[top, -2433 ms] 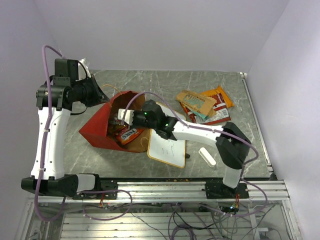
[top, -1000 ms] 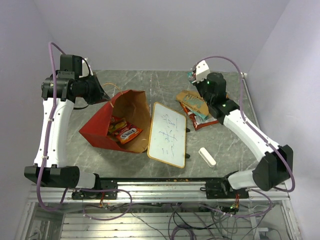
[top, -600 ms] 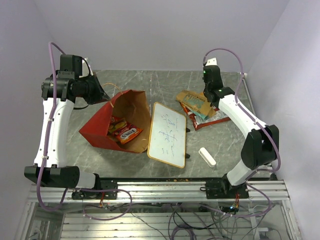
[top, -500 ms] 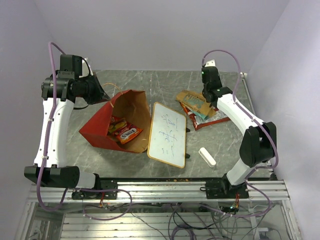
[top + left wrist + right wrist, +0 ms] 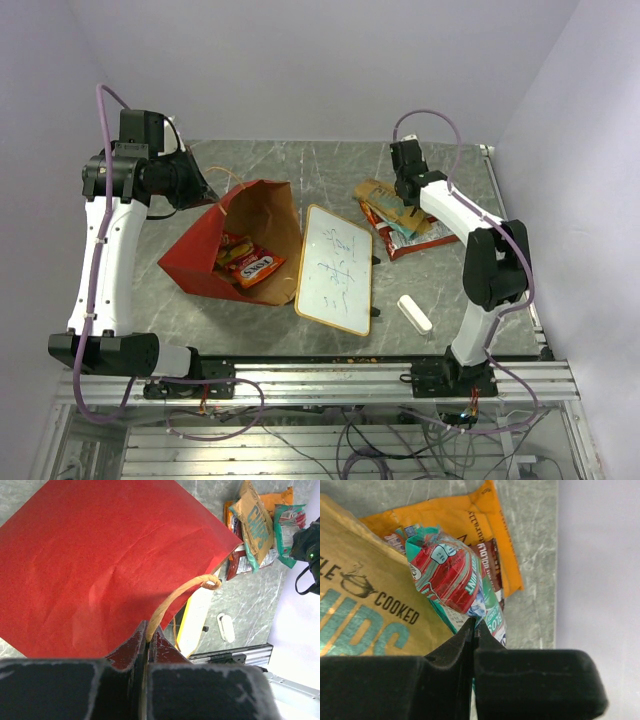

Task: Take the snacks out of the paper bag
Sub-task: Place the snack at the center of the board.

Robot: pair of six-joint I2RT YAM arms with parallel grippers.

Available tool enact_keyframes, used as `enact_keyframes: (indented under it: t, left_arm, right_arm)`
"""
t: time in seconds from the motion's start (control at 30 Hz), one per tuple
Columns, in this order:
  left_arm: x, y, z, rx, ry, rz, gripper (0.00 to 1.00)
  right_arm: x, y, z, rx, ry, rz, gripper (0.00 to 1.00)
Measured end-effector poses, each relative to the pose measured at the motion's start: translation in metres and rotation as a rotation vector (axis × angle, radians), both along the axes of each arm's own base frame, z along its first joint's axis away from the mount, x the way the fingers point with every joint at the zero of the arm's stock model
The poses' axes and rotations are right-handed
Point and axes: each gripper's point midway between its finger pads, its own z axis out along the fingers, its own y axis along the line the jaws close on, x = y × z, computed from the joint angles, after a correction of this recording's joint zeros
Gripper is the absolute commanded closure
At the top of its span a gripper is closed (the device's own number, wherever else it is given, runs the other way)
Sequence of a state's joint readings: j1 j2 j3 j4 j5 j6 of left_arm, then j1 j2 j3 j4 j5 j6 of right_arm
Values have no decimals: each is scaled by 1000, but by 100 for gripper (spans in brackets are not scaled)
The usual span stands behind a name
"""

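Left of the whiteboard (image 5: 335,265), the red paper bag (image 5: 200,240) gapes open. Only the overhead camera shows the orange packets (image 5: 255,268) inside. The left wrist camera shows the left gripper (image 5: 148,630) clamped on its string handle (image 5: 175,597). Right of the whiteboard and farther back, the right gripper (image 5: 472,625) pinches a teal-and-red packet (image 5: 452,577) by the snack pile (image 5: 383,207).

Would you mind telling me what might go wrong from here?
The left jaws pinch only the thin string handle of the paper bag; it may slip, and the mouth could sag over the orange packet inside. The right jaws grip the teal-and-red packet by its end above the snack pile; released there, it might slide off.
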State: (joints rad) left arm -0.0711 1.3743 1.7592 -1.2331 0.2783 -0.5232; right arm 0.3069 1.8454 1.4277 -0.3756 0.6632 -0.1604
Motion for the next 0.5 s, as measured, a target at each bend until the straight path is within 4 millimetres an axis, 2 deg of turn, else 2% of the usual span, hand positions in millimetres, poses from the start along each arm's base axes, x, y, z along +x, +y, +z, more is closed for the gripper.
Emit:
enact_keyframes:
  t: [0.1, 0.27, 0.37, 0.5]
  left_arm:
    - [-1, 2, 0, 9, 2, 9, 93]
    - [-1, 2, 1, 10, 0, 9, 93]
    - [-1, 2, 4, 10, -7, 9, 93]
    - [-1, 2, 4, 9, -7, 9, 93]
  right_arm:
    - [-2, 6, -12, 49, 21, -11, 98]
    - [-4, 15, -20, 129, 22, -18, 68]
    - [-5, 19, -23, 157, 28, -14, 63]
    - [-7, 21, -14, 177, 17, -2, 46]
